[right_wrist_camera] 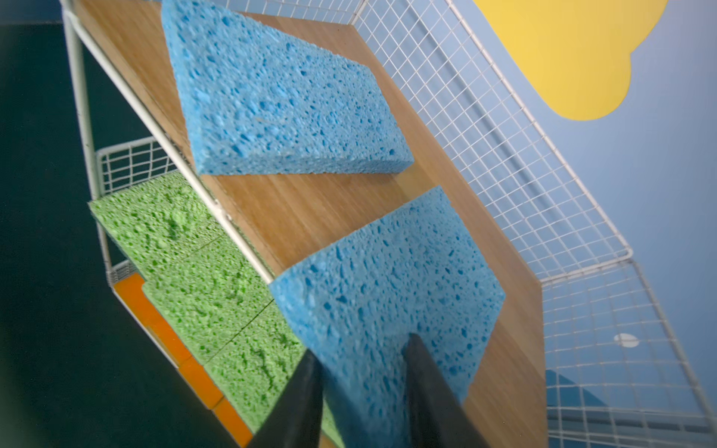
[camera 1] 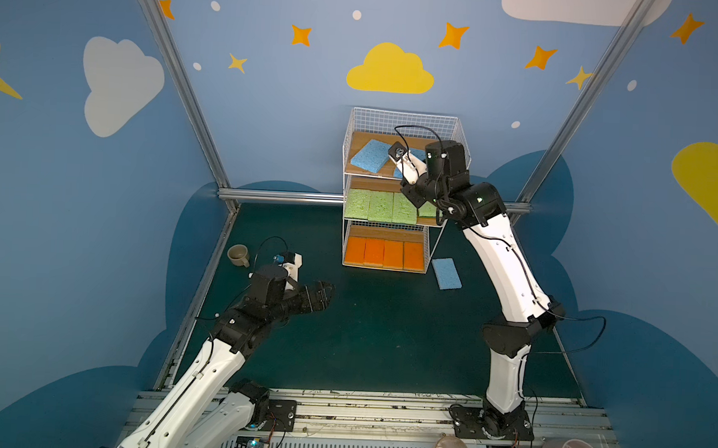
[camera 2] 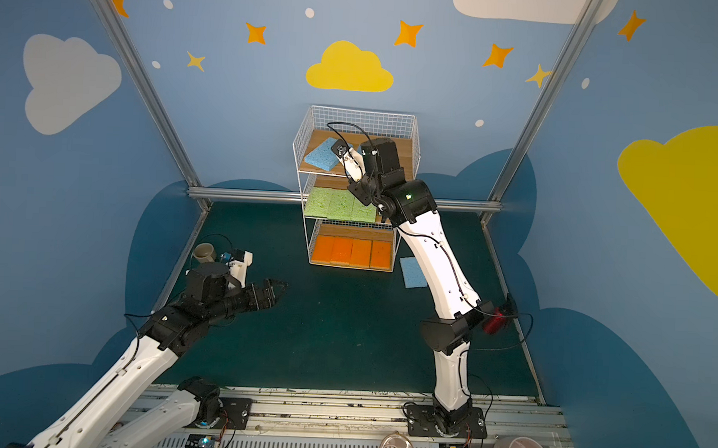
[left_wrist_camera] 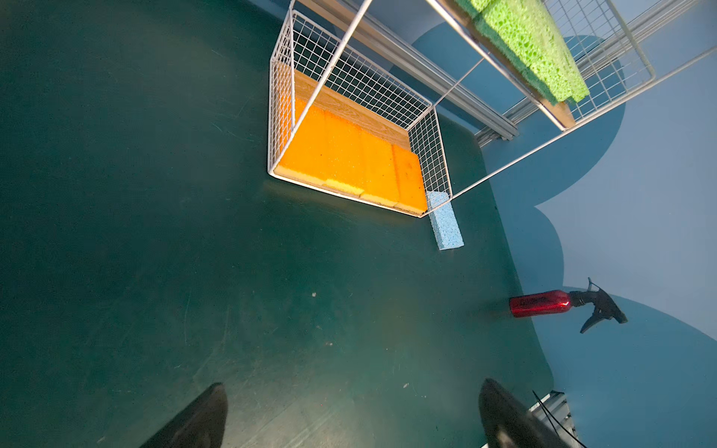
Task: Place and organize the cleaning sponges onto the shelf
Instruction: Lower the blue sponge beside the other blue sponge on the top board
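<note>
Right gripper (right_wrist_camera: 361, 345) straddles a blue sponge (right_wrist_camera: 388, 279) on the shelf (right_wrist_camera: 310, 209) top; grip unclear. Left gripper (left_wrist_camera: 354, 384) gapes empty. Likely next: release, fetch loose sponge (camera 1: 446, 273) below.

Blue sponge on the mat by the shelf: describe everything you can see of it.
The blue sponge is a light blue, porous rectangular pad lying flat on the dark green mat, just off the shelf's bottom front right corner. In the left wrist view one end reaches that wire corner; whether they touch is unclear.
</note>
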### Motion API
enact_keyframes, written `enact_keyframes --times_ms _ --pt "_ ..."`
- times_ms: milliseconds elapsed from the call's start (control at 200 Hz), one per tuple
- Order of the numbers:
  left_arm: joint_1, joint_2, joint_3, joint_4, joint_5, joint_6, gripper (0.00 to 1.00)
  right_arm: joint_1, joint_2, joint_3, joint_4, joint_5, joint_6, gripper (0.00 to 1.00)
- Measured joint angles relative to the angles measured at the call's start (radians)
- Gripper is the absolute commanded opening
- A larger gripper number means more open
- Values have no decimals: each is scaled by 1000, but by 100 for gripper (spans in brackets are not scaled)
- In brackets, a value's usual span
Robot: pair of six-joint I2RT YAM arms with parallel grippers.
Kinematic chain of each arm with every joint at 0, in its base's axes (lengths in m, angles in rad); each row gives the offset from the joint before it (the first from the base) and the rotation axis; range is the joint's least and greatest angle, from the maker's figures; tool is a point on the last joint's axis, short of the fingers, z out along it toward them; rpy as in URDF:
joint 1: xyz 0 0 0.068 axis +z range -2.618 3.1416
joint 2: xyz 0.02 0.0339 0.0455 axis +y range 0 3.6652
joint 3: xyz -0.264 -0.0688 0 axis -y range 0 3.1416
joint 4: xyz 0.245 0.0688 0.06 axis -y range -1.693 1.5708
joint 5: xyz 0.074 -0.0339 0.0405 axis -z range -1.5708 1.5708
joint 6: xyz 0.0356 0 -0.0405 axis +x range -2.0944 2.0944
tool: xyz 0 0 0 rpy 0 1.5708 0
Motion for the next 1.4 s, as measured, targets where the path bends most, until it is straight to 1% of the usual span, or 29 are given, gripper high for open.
enact_keyframes --times_ms 40,150,400,616,881,1096,1306,1356,1396 --pt "0 0 0 0 0 0 100 2 -3 -10 10 2 -2 21" --pt "1 -1 -3 0 0 0 100 13 -18 -43 35 11 -15 18" --pt "3 -3 -15 0 -1 0 100 28 -64 -157 142 8 -26 18" --pt "5 -7 -15 0 -2 2 100 39 -67 -193 211 -22 -47 16" --pt "12 -6 -16 0 -5 5 100 39 -129 -345 354 -61 -74 15" --pt "16 1 -16 1 -4 5 100 29 -186 -471 470 -126 -94 17" --pt "18 11 -16 1 -4 4 100 21 -200 -502 510 -196 -100 19" --pt "18 11 -17 1 -4 4 100 19 -200 -503 512 -206 -101 22" --pt "18 11 -16 1 -4 4 100 16 -200 -503 512 -213 -100 28"
